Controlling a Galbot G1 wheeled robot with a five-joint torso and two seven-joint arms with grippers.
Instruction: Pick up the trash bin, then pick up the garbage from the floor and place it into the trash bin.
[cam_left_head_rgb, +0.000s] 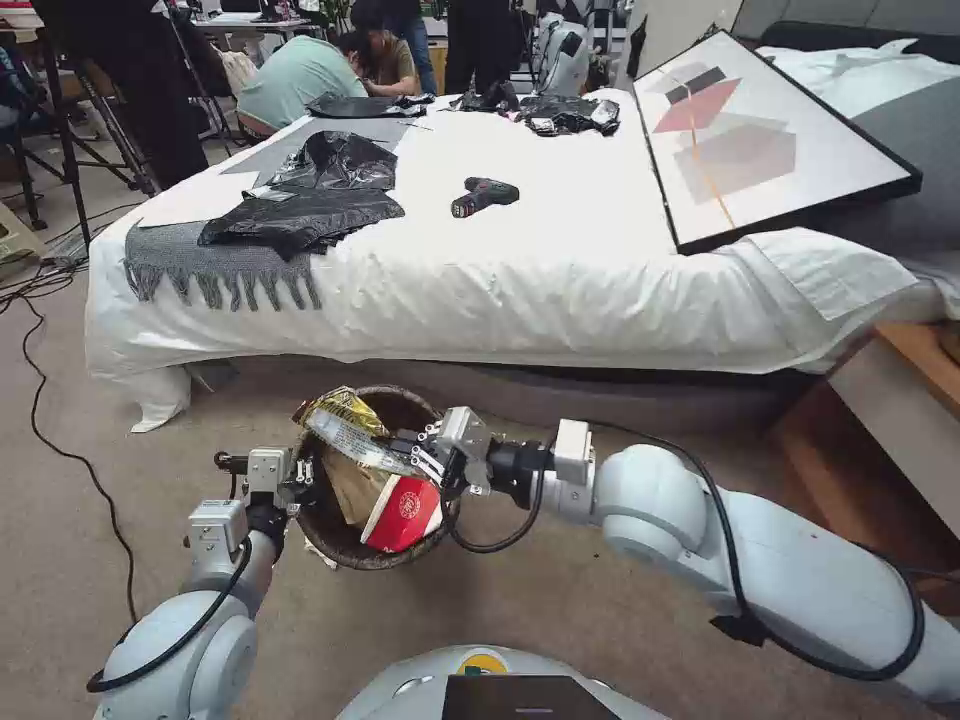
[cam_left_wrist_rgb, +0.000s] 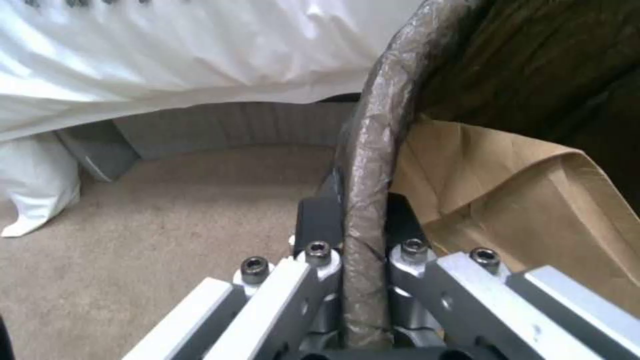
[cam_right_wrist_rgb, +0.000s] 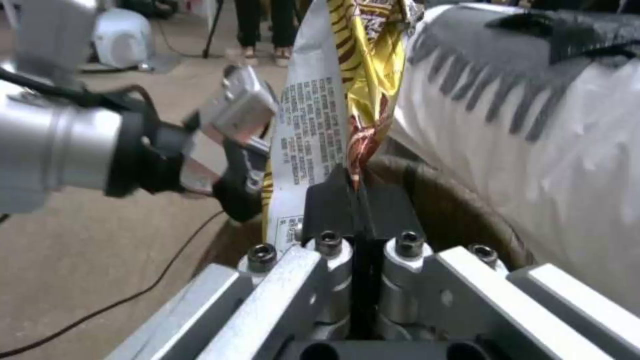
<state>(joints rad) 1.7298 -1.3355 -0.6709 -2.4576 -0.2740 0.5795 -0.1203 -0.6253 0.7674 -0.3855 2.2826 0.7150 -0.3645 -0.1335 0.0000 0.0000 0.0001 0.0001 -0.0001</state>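
Observation:
The trash bin (cam_left_head_rgb: 340, 545) hangs above the carpet in front of the bed, dark bag folded over its rim. My left gripper (cam_left_head_rgb: 303, 480) is shut on the near-left rim (cam_left_wrist_rgb: 373, 165). Inside lie a brown paper bag (cam_left_wrist_rgb: 527, 200) and a red-and-white carton (cam_left_head_rgb: 405, 512). My right gripper (cam_left_head_rgb: 412, 456) reaches in from the right, over the bin's mouth. It is shut on one end of a yellow snack wrapper (cam_left_head_rgb: 345, 425) that sticks up and out over the far-left rim. The wrapper (cam_right_wrist_rgb: 347, 85) rises from the shut fingertips (cam_right_wrist_rgb: 357, 192), above the bin's rim (cam_right_wrist_rgb: 460, 205).
A white-sheeted bed (cam_left_head_rgb: 520, 290) stands right behind the bin, carrying black plastic bags (cam_left_head_rgb: 305, 210), a grey fringed scarf (cam_left_head_rgb: 215, 265), a drill (cam_left_head_rgb: 483, 195) and a framed picture (cam_left_head_rgb: 770, 140). A black cable (cam_left_head_rgb: 60, 440) crosses the carpet at left. A wooden bedside unit (cam_left_head_rgb: 900, 400) is at right.

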